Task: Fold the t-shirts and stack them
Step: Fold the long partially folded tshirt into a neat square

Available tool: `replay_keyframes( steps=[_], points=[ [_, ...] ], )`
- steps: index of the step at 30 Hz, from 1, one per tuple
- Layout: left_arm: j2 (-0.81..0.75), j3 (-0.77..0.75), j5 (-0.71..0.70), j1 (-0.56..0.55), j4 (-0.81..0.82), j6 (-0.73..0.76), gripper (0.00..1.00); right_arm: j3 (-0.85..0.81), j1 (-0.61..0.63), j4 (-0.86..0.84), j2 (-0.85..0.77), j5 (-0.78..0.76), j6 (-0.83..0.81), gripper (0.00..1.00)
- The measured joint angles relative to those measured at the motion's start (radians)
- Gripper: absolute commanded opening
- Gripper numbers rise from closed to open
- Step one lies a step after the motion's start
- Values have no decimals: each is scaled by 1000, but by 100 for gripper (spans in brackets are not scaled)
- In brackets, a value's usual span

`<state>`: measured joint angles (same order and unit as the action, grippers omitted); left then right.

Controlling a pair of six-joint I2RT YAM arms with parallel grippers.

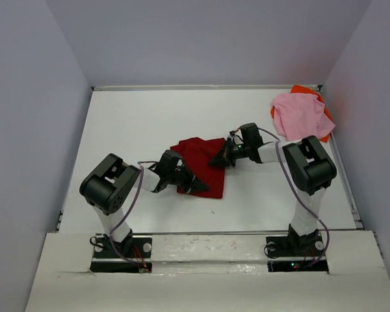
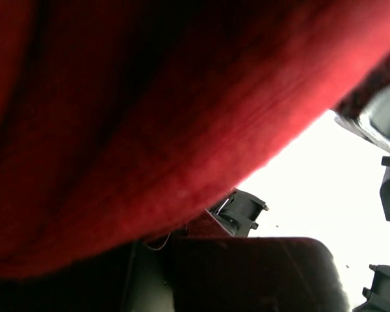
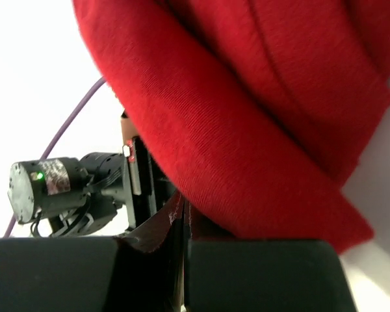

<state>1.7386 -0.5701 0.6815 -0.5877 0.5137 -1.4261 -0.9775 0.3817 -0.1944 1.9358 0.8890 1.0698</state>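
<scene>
The dark red t-shirt (image 1: 203,166) lies partly folded in the middle of the table. My left gripper (image 1: 194,184) is at its near left edge, and red cloth (image 2: 149,123) fills the left wrist view and drapes over the jaws. My right gripper (image 1: 220,159) is at its right edge; its jaws stand closed on a hem of the red shirt (image 3: 260,117). The light pink t-shirt (image 1: 299,114) lies crumpled at the far right on top of the bright orange t-shirt (image 1: 303,90), of which only edges show.
The white table (image 1: 136,123) is walled by grey panels on three sides. A raised rail (image 1: 348,175) runs along the right edge. The left arm (image 3: 65,188) shows in the right wrist view.
</scene>
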Motion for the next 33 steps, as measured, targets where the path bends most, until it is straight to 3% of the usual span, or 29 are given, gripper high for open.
replay_keyframes(
  steps=[7, 18, 33],
  points=[
    [13, -1, 7, 0, 29, 2, 0, -42, 7, -2, 42, -19, -13, 0],
    [-18, 29, 7, 0, 33, -9, 0, -238, 5, 18, 222, -42, -78, 0],
    [-66, 51, 17, 0, -26, -7, 0, -374, -71, 140, 256, -92, -218, 0]
  ],
)
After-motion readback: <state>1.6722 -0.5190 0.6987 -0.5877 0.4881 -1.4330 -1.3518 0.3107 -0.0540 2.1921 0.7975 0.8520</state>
